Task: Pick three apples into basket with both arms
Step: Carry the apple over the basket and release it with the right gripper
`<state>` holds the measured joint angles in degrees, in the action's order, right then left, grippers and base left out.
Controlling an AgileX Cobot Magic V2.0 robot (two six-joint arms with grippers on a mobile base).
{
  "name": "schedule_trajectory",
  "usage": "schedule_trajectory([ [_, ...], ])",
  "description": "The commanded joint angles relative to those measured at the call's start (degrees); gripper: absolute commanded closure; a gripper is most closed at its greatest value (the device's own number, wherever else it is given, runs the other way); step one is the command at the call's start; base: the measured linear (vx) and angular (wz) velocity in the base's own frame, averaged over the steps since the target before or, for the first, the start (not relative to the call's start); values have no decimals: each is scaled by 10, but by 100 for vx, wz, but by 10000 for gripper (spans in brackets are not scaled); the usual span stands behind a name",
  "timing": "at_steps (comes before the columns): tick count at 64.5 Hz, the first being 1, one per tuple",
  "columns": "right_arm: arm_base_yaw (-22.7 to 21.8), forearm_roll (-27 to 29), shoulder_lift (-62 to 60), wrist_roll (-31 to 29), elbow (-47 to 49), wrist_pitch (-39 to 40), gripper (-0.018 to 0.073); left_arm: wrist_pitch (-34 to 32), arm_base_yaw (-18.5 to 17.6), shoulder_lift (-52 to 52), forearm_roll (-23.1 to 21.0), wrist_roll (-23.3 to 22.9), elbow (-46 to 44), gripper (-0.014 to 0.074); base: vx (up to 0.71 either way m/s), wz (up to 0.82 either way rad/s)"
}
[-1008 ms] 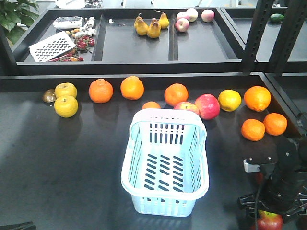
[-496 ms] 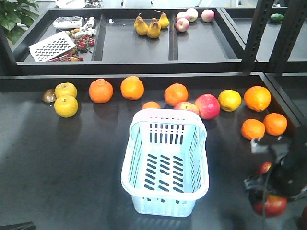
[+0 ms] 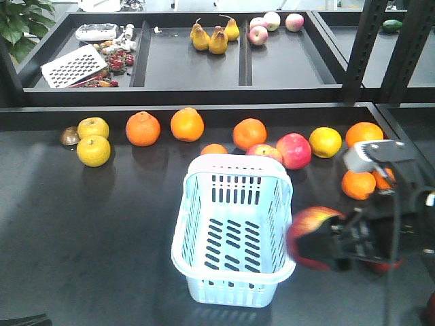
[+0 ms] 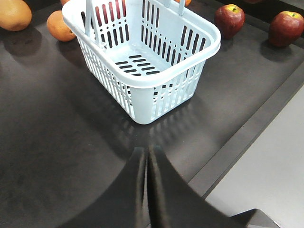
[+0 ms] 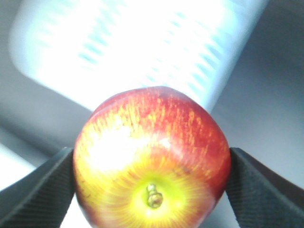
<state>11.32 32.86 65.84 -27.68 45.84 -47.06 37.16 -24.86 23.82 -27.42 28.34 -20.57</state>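
Observation:
My right gripper (image 3: 332,243) is shut on a red apple with a yellow stem end (image 3: 307,236), held in the air just right of the pale blue basket (image 3: 234,161). In the right wrist view the apple (image 5: 152,156) fills the gap of the right gripper (image 5: 152,183), both black pads (image 5: 40,187) press its sides, and the basket (image 5: 142,42) is a blur behind it. The left gripper (image 4: 147,159) is shut and empty over the dark table, short of the basket (image 4: 161,97). Two dark red apples (image 4: 229,20) (image 4: 286,27) lie to the right of the basket.
Behind the basket runs a row of oranges (image 3: 143,128), yellow fruit (image 3: 93,150) and a pinkish apple (image 3: 293,150). Two oranges (image 3: 358,184) sit near my right arm. Raised trays at the back hold pears (image 3: 217,41) and pale apples (image 3: 258,34). The table's front edge (image 4: 247,137) runs close by.
My right gripper has lifted the apple off the table at the front right corner and carried it left and up, to the basket's right rim.

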Motion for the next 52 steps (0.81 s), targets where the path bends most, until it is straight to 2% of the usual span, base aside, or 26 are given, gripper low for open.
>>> schedule_trajectory([
  [1,33,59,11,-26,13,81,563,-32,-1,4,-18,-1,-16,604,0,0],
  [11,80,65,86,-38,14,166,509,-32,-1,4,-18,-1,-16,604,0,0],
  [17,94,80,135,-45,27,194,402,-32,-1,4,-18,-1,-16,604,0,0],
  [19,95,83,152,-45,37,187,356,-31,-1,4,-18,-1,-16,604,0,0],
  [25,95,98,191,-51,80,138,121,-31,-1,4,-18,-1,-16,604,0,0],
  [34,95,96,223,-57,130,101,-166,-31,-1,4,-18,-1,-16,604,0,0],
  [41,95,92,231,-55,140,96,-166,-31,-1,4,-18,-1,-16,604,0,0],
  [52,93,74,231,-55,139,103,-119,-31,-1,4,-18,-1,-16,604,0,0],
])
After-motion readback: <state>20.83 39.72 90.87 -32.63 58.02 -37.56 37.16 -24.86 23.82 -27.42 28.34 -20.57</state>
